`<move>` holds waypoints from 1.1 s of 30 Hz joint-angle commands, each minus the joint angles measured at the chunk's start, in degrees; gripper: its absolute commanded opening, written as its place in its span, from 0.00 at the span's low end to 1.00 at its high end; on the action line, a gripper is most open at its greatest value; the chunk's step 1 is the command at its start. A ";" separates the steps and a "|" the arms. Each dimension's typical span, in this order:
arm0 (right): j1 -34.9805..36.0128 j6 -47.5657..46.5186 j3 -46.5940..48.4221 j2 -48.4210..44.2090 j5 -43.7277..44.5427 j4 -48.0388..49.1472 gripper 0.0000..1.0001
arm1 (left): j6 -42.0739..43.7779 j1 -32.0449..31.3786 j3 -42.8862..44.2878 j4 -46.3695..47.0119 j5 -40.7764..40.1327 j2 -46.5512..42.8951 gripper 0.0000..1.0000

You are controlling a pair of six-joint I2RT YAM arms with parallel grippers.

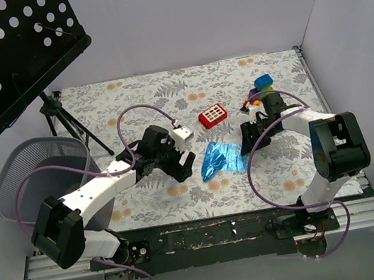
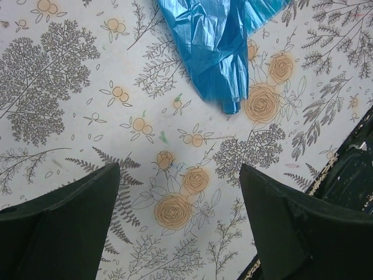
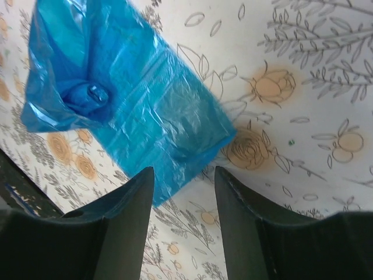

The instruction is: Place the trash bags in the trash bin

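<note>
The blue trash bag [image 1: 220,158] lies crumpled flat on the floral cloth between my two grippers. In the left wrist view it [image 2: 218,41] lies ahead of the fingers, beyond their tips. In the right wrist view it [image 3: 125,108] lies just ahead, one edge reaching the gap between the fingers. My left gripper [image 1: 184,163] is open and empty, just left of the bag. My right gripper [image 1: 250,141] is open and empty at the bag's right edge. The grey wire-mesh trash bin [image 1: 32,179] stands at the far left, partly behind my left arm.
A red toy block [image 1: 213,115] lies behind the bag. A multicoloured toy-brick car [image 1: 262,91] sits behind my right gripper. A black perforated music stand [image 1: 3,52] on a tripod [image 1: 69,120] stands at the back left. White walls enclose the table.
</note>
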 commanded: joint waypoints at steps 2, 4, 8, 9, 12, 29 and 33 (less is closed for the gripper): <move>0.47 3.53 0.81 7.03 0.86 4.58 0.51 | 0.50 0.30 2.41 0.74 0.29 0.25 0.84; 0.65 3.61 0.99 7.82 2.26 4.58 0.44 | 0.41 0.30 2.50 0.83 0.37 0.60 0.84; 1.17 3.97 -0.51 7.39 4.73 5.63 0.31 | -0.29 0.48 2.32 1.62 0.46 1.39 0.85; 1.52 3.79 -1.12 7.04 4.73 5.72 0.18 | -0.46 0.48 2.32 1.97 0.46 1.56 0.85; 2.49 1.08 -0.87 4.59 4.82 4.77 0.01 | -0.99 0.57 2.41 3.29 0.55 2.18 0.85; 5.57 -0.80 14.34 -18.36 -11.20 -9.92 0.01 | -4.77 0.66 2.15 10.76 3.98 4.11 0.88; 4.87 7.81 10.76 -17.57 5.40 -11.15 0.26 | -5.56 0.66 2.58 12.60 5.21 5.34 0.88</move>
